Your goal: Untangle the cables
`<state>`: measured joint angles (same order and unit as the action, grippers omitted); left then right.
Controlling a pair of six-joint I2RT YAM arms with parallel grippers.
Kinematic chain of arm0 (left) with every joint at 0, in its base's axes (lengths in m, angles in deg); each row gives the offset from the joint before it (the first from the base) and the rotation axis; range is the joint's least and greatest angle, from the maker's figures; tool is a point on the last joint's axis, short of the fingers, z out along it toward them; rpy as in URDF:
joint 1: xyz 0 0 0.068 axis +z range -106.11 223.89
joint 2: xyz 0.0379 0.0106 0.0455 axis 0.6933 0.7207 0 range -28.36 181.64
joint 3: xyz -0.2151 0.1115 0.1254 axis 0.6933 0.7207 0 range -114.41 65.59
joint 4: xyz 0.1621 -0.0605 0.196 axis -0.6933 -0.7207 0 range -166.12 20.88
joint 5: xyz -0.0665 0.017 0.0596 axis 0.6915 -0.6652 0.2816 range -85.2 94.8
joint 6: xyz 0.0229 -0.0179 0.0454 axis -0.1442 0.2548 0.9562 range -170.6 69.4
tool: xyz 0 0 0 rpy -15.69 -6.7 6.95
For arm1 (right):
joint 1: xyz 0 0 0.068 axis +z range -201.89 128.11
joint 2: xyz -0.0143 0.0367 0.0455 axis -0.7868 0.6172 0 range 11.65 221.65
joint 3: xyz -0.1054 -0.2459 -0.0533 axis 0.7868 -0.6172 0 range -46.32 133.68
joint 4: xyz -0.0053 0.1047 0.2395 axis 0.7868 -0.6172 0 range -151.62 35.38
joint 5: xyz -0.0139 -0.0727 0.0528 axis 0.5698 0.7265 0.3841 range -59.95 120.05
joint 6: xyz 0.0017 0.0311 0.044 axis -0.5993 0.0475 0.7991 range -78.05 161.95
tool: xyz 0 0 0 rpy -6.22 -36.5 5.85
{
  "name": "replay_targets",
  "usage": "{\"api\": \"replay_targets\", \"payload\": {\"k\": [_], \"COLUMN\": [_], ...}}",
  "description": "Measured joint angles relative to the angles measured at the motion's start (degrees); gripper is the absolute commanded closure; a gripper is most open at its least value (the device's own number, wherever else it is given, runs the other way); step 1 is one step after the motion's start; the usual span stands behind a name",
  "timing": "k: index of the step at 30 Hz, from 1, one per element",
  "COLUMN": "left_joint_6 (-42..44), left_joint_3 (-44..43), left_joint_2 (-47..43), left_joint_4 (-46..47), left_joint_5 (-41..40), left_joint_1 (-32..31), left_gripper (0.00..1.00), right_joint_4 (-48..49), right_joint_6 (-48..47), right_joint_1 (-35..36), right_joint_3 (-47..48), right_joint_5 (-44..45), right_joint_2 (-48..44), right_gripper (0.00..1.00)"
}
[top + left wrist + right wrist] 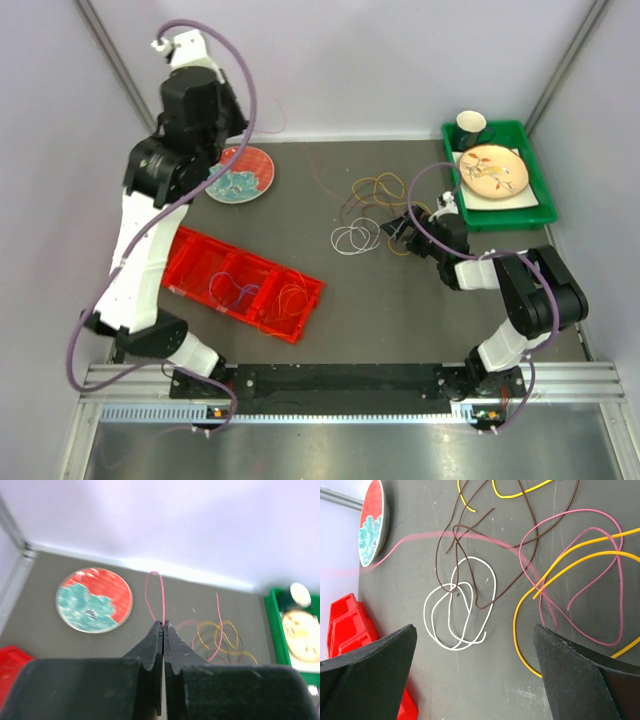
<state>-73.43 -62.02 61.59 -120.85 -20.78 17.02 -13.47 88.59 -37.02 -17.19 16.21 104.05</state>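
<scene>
Cables (375,187): separate by lift and hold

They lie tangled at the middle of the tabletop (400,310). The left tool (163,625), jaws pressed together on the pink cable (154,572), should lift slowly. The right tool (475,630), jaws apart above the white cable (424,611), should pin the pile.

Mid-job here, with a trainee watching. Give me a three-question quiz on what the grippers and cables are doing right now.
1. True or false: the right gripper is shut.
2. The cable pinched in the left gripper is: A white, B pink, C yellow.
3. Name the colour of the tray with cables in it.
Key: 1 false; 2 B; 3 red.
</scene>
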Motion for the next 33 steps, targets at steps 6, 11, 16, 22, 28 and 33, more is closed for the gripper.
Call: {"api": "replay_targets", "payload": {"k": [6,11,16,22,28,33], "left_joint_6": [1.77,1.9,1.95,0.33,0.26,0.09], "left_joint_3": [6.97,20.96,29.14,35.82,37.4,36.09], "left_joint_2": [-10.84,-17.53,-13.51,-2.64,-0.11,6.91], "left_joint_4": [0.15,2.23,3.1,3.54,6.4,10.27], "left_joint_5": [-6.6,-2.36,7.23,13.57,16.74,17.92], "left_joint_1": [0.0,0.11,0.02,-1.57,-5.46,-10.14], "left_gripper": [1.0,1.0,0.49,0.23,0.27,0.28], "right_joint_4": [0.15,2.54,4.2,5.03,4.63,4.72], "right_joint_6": [0.11,0.11,0.09,-0.04,-0.07,0.11], "right_joint_1": [0.0,0.0,0.0,-0.07,-0.79,-1.38], "right_joint_3": [0.0,-1.2,-4.11,-6.1,-7.85,-8.57], "right_joint_5": [-0.52,-0.98,-0.68,1.55,5.27,7.15], "right_joint_2": [0.0,-0.44,-3.15,-6.8,-10.01,-10.91], "right_gripper": [0.01,0.01,0.01,0.01,0.01,0.01]}}
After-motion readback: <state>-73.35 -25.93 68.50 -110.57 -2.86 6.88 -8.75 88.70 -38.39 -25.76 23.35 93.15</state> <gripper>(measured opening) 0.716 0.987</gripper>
